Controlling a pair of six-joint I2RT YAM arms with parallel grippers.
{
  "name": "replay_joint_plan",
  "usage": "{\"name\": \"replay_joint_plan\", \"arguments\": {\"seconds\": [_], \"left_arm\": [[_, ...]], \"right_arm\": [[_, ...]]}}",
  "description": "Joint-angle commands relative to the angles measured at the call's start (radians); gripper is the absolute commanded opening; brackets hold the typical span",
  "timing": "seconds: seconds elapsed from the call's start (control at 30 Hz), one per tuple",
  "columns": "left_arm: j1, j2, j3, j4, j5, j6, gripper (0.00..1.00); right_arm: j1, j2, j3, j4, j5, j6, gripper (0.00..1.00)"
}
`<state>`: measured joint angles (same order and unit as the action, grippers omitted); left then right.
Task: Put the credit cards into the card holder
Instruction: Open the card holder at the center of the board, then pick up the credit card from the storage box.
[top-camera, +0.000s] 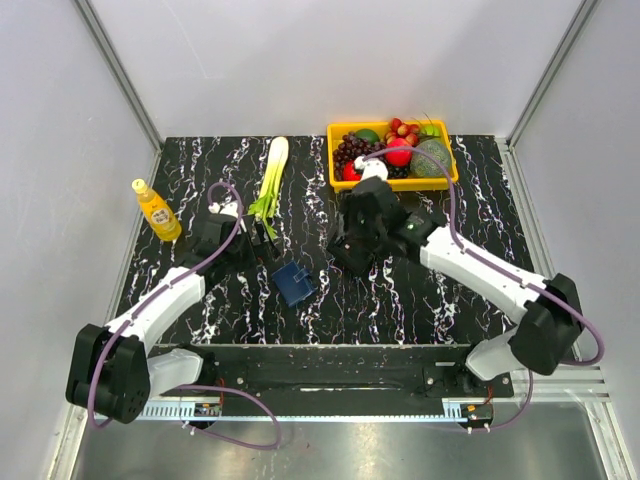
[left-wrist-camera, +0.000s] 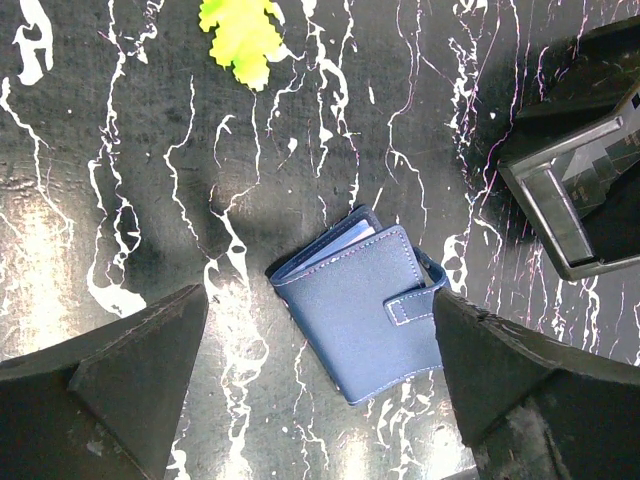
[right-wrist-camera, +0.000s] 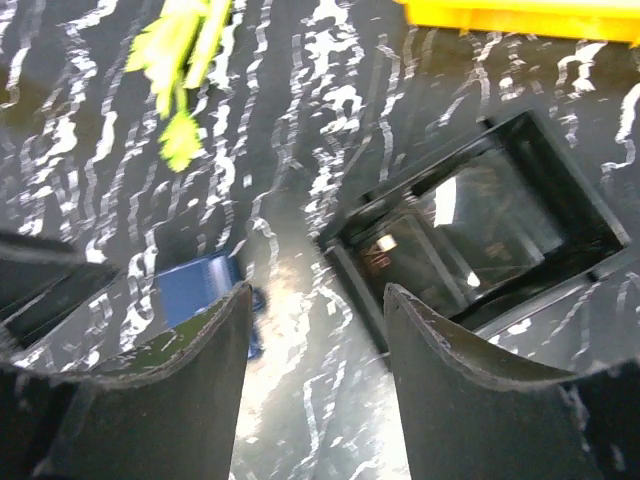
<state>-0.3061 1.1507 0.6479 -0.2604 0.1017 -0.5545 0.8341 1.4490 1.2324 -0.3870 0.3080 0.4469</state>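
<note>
Nearest you, the card holder (left-wrist-camera: 355, 310) lay on the table (left-wrist-camera: 150, 150), lower centre of the left wrist view, a pale card edge (left-wrist-camera: 352, 236) showing at its mouth. Your left hand (left-wrist-camera: 320, 293) hung spread wide above it. Your right hand (right-wrist-camera: 315, 300) stood parted, empty, by the black tray (right-wrist-camera: 480, 220) beyond. Loading looked under way, and the next move called for picking another card, if the tray held one.

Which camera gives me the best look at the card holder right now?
Left wrist: the card holder lies sharp and whole, mid-frame, strap side up. Top external shows it as a small blue shape; right wrist catches only a blurred part.
</note>
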Motion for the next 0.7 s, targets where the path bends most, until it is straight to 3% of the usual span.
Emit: {"name": "replay_joint_plan", "arguments": {"seconds": [0.0,0.17,0.37,0.43,0.47,0.67], "left_arm": [[-0.001,-0.042,0.025,0.035,0.035,0.025,0.99],[-0.005,-0.083,0.025,0.02,0.072,0.053,0.99],[-0.007,-0.121,0.029,-0.007,0.087,0.082,0.99],[-0.007,-0.124,0.027,-0.008,0.093,0.087,0.99],[-0.007,-0.124,0.022,-0.007,0.095,0.088,0.99],[-0.007,-0.115,0.016,0.007,0.105,0.097,0.99]], "right_arm": [[-0.137,0.086,0.054,-0.073,-0.202,-0.183,0.61],[-0.234,0.215,0.163,-0.124,-0.305,-0.362,0.61],[-0.245,0.387,0.256,-0.158,-0.173,-0.503,0.6],[-0.248,0.421,0.262,-0.154,-0.152,-0.522,0.64],[-0.248,0.435,0.266,-0.159,-0.159,-0.531,0.7],[-0.247,0.481,0.268,-0.155,-0.147,-0.545,0.76]]}}
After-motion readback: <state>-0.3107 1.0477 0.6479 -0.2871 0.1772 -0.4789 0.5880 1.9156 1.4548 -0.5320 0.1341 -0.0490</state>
